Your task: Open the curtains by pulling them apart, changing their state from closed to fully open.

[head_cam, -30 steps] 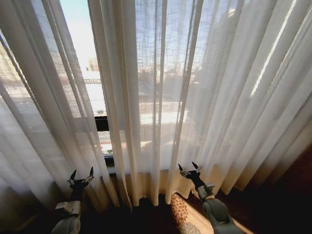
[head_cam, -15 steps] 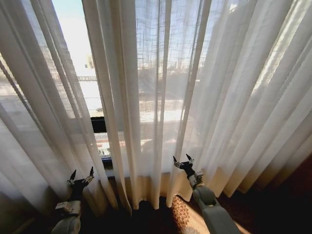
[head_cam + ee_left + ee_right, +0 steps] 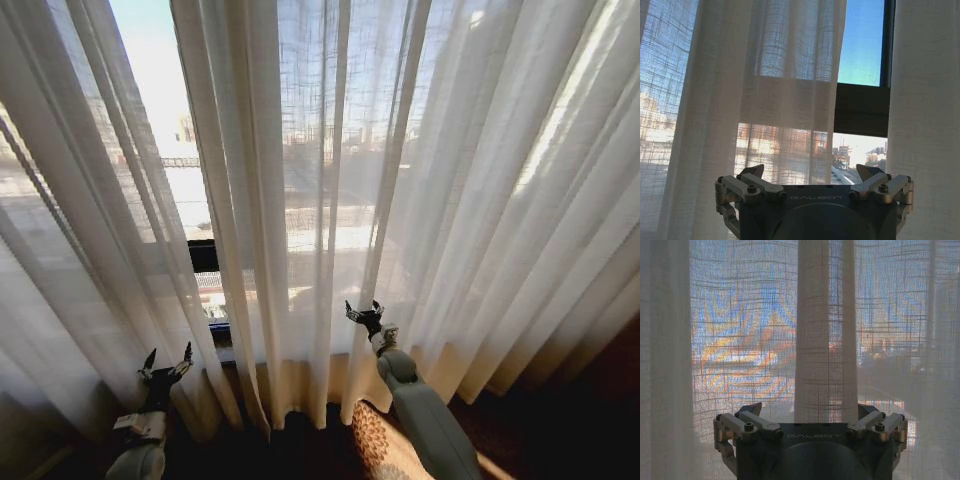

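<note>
While both arms sit low before the window, the right gripper [image 3: 364, 312] reaches nearest the cloth with its fingers spread and nothing between them, a single pleat [image 3: 825, 335] standing straight ahead of its gap in the right wrist view. The left gripper [image 3: 167, 360] hangs low on the left, likewise spread and empty, just short of the left panel's folds. Beyond them the curtains [image 3: 330, 180] fall from above the frame to the floor, parted only by a narrow slit where the dark window frame [image 3: 205, 256] and bright sky show; most of the window remains covered. The fabric looks thin, light and limp, so it should bunch readily and slide through a loose pinch. I judge the best hold is a gathered pleat near each panel's inner edge, pinched firmly.
</note>
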Robot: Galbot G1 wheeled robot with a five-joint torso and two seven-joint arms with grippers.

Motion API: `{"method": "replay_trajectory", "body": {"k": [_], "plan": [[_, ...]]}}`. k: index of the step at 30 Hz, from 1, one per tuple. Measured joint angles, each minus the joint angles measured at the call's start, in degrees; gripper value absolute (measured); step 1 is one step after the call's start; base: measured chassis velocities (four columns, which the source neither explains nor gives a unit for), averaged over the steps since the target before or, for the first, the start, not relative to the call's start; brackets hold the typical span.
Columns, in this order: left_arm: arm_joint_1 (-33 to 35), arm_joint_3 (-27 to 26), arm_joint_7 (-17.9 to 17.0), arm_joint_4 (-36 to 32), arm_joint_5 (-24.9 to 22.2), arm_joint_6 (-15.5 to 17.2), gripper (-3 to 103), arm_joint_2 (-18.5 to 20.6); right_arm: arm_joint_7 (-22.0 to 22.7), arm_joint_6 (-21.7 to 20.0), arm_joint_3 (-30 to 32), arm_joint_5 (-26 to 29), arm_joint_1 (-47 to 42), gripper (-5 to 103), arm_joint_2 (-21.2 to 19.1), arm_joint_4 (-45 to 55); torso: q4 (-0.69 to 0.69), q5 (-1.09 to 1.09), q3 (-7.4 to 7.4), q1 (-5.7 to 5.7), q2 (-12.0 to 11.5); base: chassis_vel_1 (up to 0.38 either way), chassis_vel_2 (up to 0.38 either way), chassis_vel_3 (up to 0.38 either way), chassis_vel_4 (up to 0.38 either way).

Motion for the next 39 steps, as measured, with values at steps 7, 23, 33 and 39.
{"method": "replay_trajectory", "body": {"k": [7,23,33,39], "plan": [[0.0,0.0,0.0,0.0,0.0,0.0,100,0.0,0.09,0.68,0.21,-0.52,-1.37,79,0.27,0.11,-0.01,-0.01,0.0,0.0,0.0,0.0,0.0,0.0,0.0],[0.0,0.0,0.0,0.0,0.0,0.0,100,0.0,-1.42,1.7,0.43,0.06,-2.05,19,0.17,0.69,0.0,0.0,0.0,0.0,0.0,0.0,0.0,0.0,0.0],[0.0,0.0,0.0,0.0,0.0,0.0,100,0.0,-3.84,3.29,1.62,0.84,-2.44,0,0.15,0.02,0.0,-0.01,0.0,0.0,0.0,0.0,0.0,0.0,0.0],[0.0,0.0,0.0,0.0,0.0,0.0,100,0.0,-5.29,3.02,1.91,0.84,-2.7,0,-0.12,-0.06,0.0,0.0,-0.01,0.0,0.0,0.0,0.0,0.0,0.0]]}}
